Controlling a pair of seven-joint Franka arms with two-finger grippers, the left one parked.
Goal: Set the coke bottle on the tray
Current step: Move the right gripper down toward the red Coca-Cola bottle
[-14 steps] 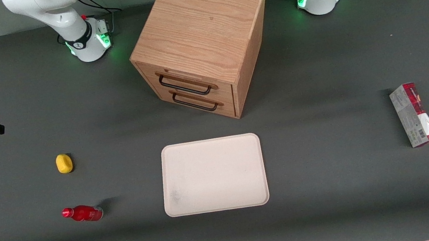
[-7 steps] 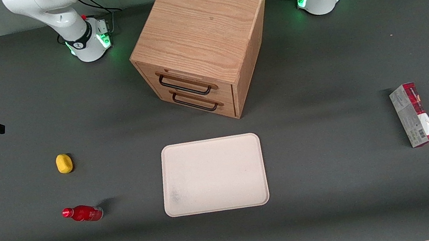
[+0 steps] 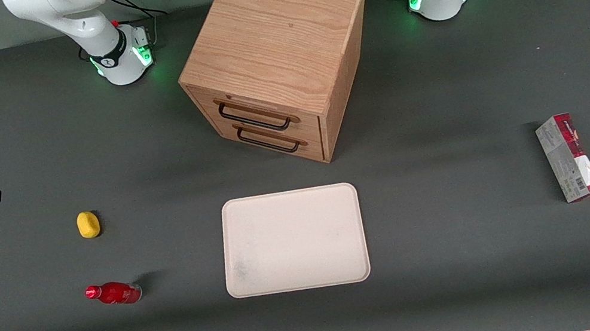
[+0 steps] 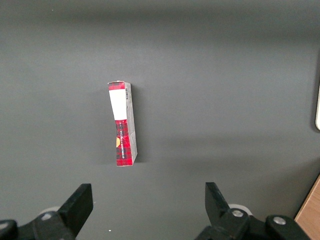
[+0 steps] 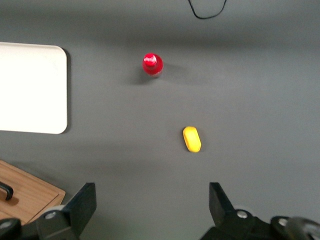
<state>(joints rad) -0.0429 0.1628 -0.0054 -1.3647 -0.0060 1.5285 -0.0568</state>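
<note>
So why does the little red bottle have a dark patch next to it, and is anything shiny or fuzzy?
Front view: the coke bottle stands on the table, casting a soft shadow toward the tray, and its cap glints. Right wrist view: the open gripper hangs high above the table; the yellow lump looks slightly smeared. Left wrist view: the carton is sharp.

- A small, slim coke bottle [image 3: 113,293] [image 5: 152,64], red all over with a shiny red cap, stands upright on the dark grey table toward the working arm's end. It sits well apart from the tray and about as near the front camera as the tray's nearer edge.
- A flat tray [image 3: 292,241] [image 5: 31,88], pale cream-pink, rectangular with rounded corners and a low rim, lies in the middle of the table with nothing on it.
- The gripper [image 5: 152,207] hangs high above the table, fingers spread wide, holding nothing.
</note>
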